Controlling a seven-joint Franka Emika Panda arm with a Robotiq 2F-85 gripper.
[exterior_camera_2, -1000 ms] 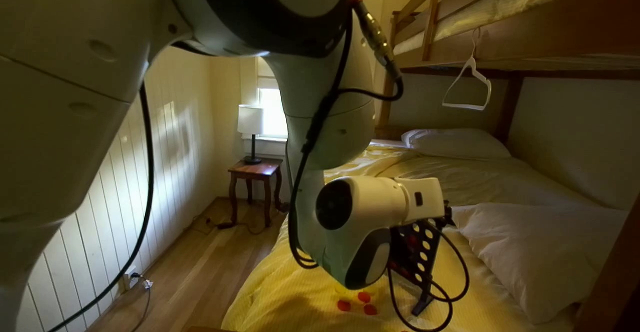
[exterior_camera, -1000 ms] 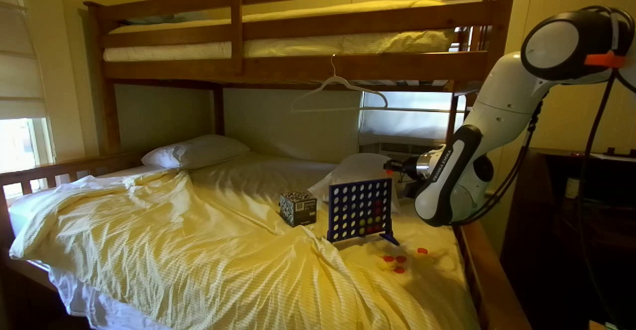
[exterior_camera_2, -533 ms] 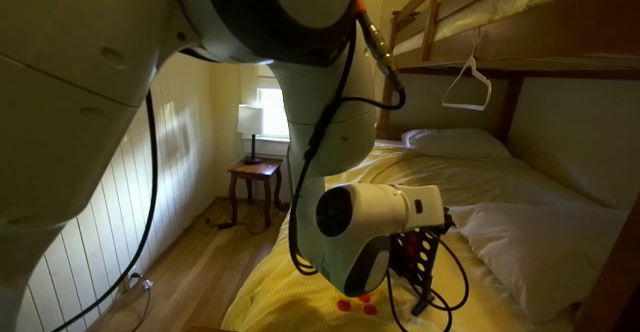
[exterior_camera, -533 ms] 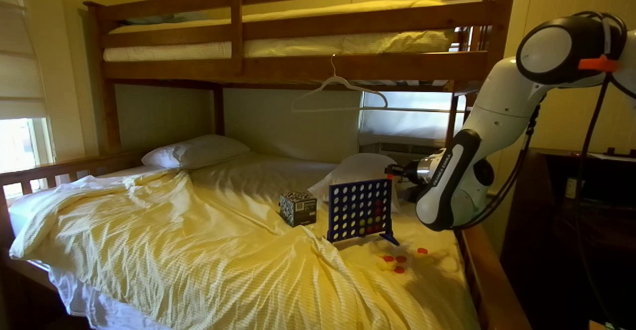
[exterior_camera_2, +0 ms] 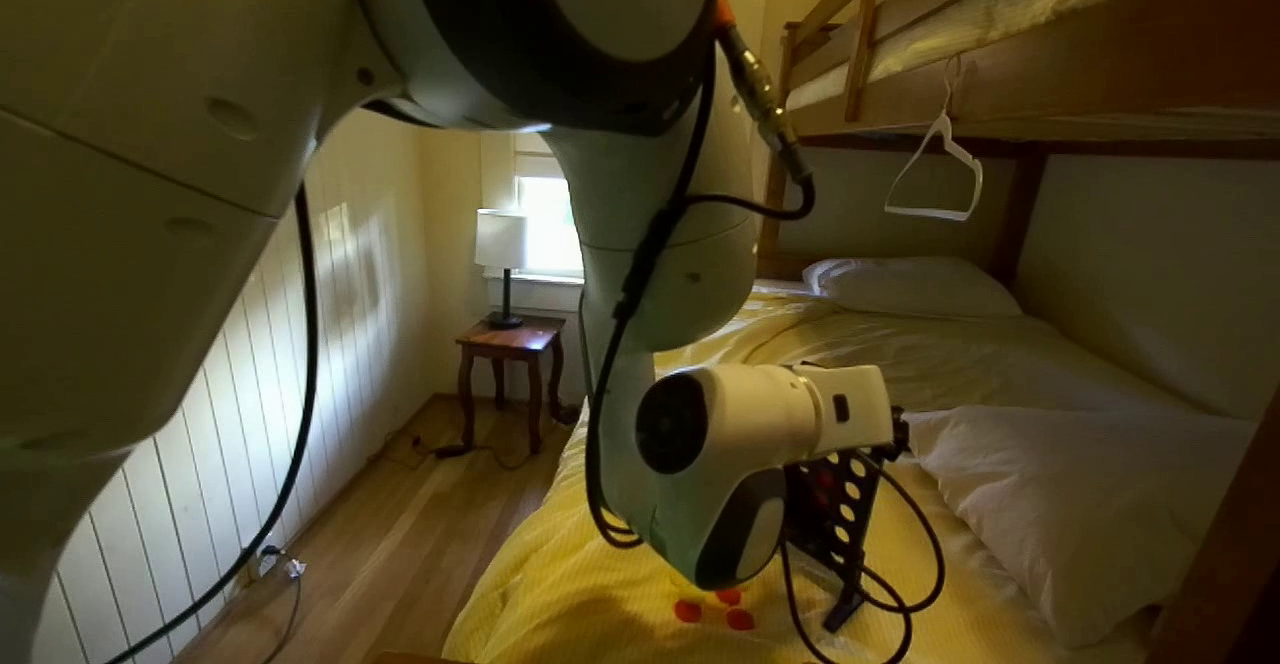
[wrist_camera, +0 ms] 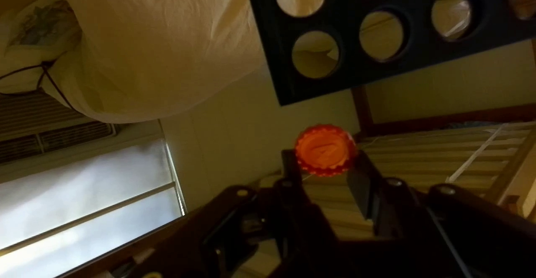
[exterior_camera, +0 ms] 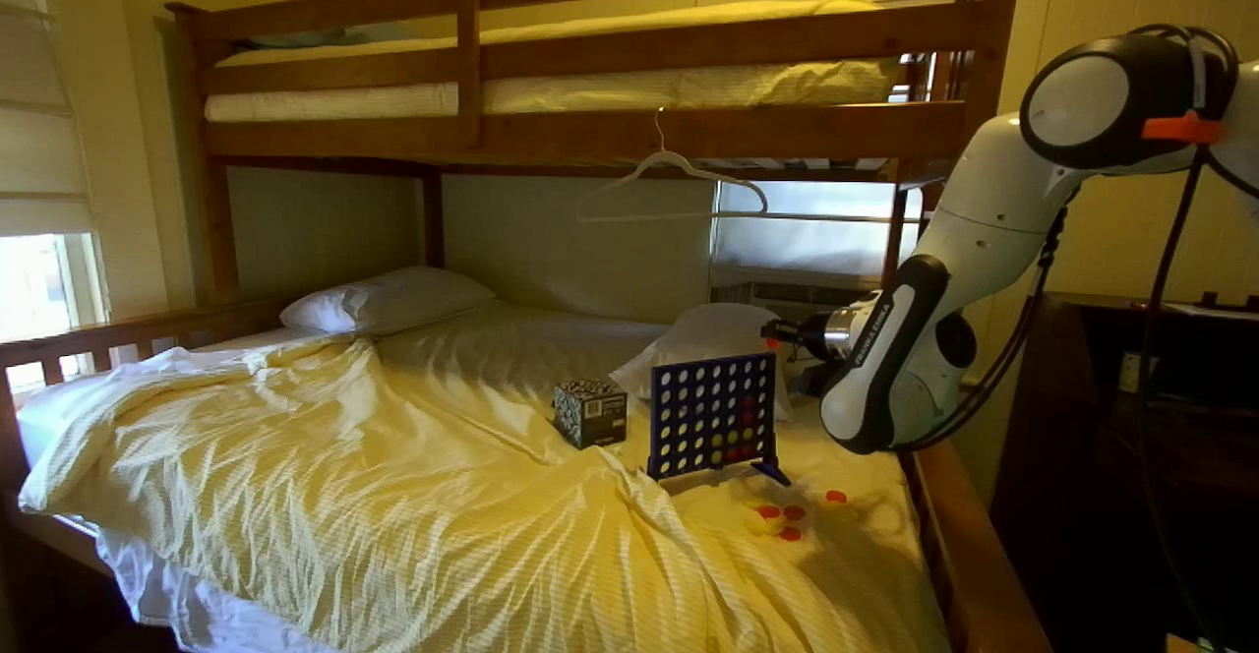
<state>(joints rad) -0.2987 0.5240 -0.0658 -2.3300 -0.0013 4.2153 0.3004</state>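
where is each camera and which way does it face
An exterior view: off the long side of the brown wooden bunk bed, facing across it; white robot arm at right.
An exterior view: close behind the arm, facing along the bed, white-shaded lamp beyond; the arm fills much of it.
Wrist view: on the wrist, facing past black fingers holding a round red plastic disc, toward the blue holed plastic board; scene upside down.
Both exterior views share the arm, board and white hanger.
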